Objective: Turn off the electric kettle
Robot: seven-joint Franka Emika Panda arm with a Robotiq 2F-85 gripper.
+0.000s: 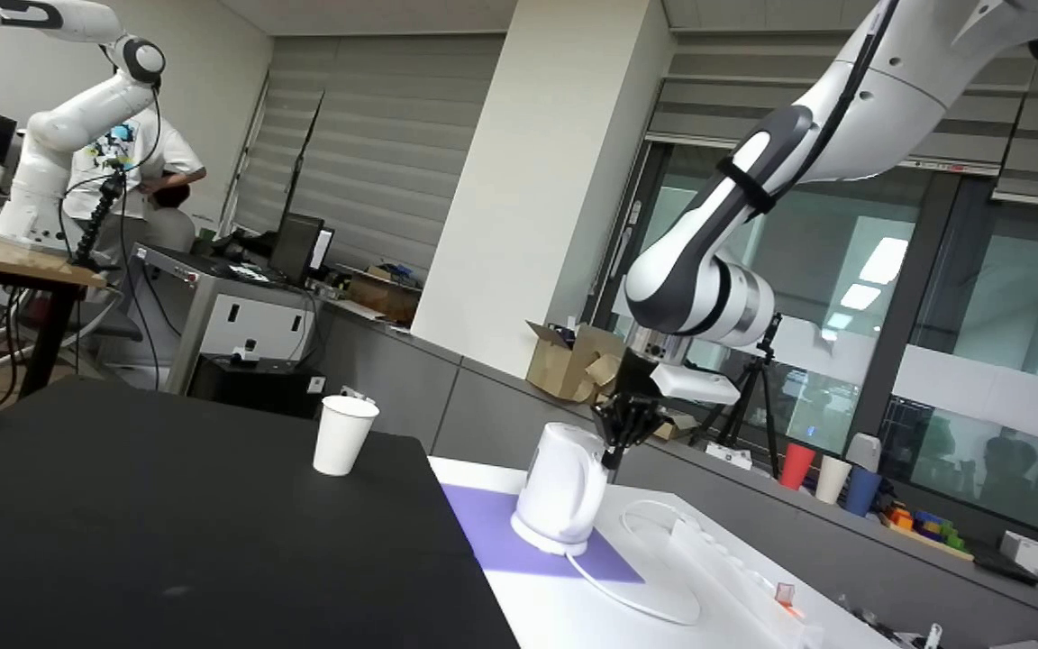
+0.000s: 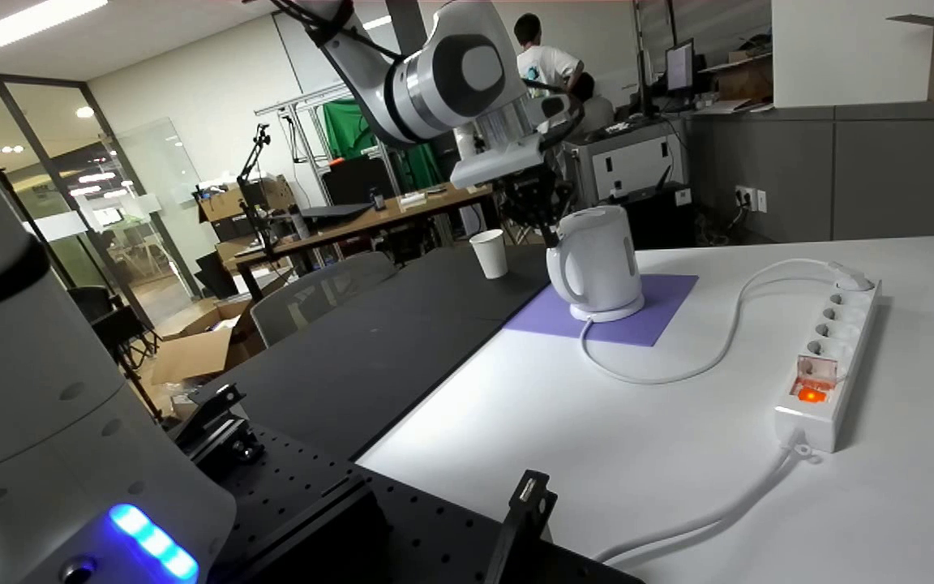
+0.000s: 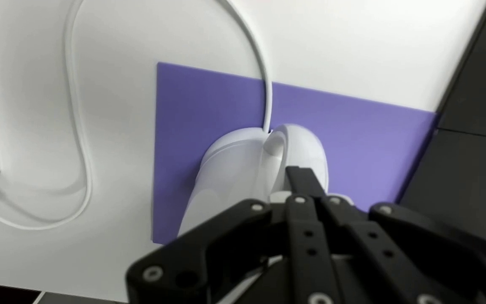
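The gripper, pinched narrow and seemingly empty, is poised by the handle of the kettle; the switch, unseen, should be nudged gently, without tipping.

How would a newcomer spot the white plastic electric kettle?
On the white tabletop lies a flat purple sheet. The white plastic electric kettle stands upright on it. Unlike the smaller white paper cup on the black tabletop, it has a handle and a cord.

White kettle, upright, on purple mat
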